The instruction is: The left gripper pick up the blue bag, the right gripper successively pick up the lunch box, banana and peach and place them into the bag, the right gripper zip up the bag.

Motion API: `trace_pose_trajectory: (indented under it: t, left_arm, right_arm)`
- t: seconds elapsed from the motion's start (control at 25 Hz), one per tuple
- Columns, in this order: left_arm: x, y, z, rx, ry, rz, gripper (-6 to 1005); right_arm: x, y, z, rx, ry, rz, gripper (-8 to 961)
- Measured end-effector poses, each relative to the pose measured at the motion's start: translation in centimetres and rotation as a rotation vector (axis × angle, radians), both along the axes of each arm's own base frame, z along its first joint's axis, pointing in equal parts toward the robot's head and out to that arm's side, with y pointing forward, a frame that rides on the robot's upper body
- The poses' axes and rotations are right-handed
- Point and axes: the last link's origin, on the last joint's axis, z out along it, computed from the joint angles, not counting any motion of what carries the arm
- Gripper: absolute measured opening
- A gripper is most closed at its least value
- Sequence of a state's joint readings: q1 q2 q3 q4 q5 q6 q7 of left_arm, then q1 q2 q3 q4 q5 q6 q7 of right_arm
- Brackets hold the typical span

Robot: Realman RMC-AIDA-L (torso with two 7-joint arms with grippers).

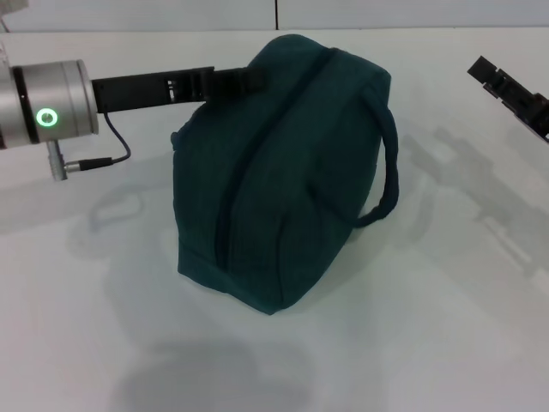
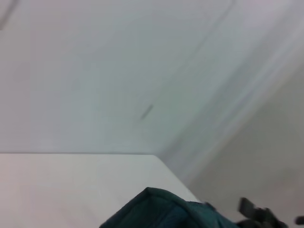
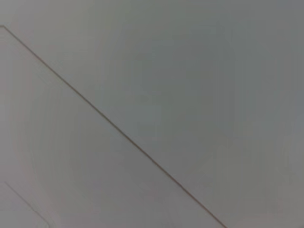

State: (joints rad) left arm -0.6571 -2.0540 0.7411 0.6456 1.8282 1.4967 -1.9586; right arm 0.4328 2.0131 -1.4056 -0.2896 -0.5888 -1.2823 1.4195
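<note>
The blue bag (image 1: 283, 172) stands on the white table (image 1: 446, 326), bulging, with its dark zip line (image 1: 240, 172) running down its length and looking closed. A strap handle (image 1: 388, 172) loops off its right side. My left gripper (image 1: 236, 81) reaches in from the left and is shut on the bag's upper left edge. The bag's top also shows in the left wrist view (image 2: 161, 211). My right gripper (image 1: 515, 94) hangs above the table at the far right, apart from the bag. The lunch box, banana and peach are out of view.
The left arm's silver wrist (image 1: 47, 107) with a green light and a cable is at the far left. The table's far edge (image 1: 274, 28) meets a wall behind the bag. The right wrist view shows only a grey surface with a seam (image 3: 114, 126).
</note>
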Motion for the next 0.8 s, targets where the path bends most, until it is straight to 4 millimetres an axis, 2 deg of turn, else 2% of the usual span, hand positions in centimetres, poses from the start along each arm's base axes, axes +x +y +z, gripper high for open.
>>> trace_pose_trajectory:
  t: [0.32, 0.72, 0.8]
  left_arm:
    - [0.0, 1.2, -0.3, 0.07, 0.034, 0.016, 99]
    - [-0.3, 1.6, 1.4, 0.172, -0.056, 0.047, 535]
    - [-0.2, 1.5, 1.8, 0.178, -0.068, 0.033, 579]
  right_arm:
    - [-0.2, 0.2, 0.2, 0.004, -0.004, 0.011, 834]
    - [-0.8, 0.0, 1.0, 0.033, -0.03, 0.093, 839]
    - [-1.1, -0.1, 1.0, 0.035, -0.054, 0.134, 840]
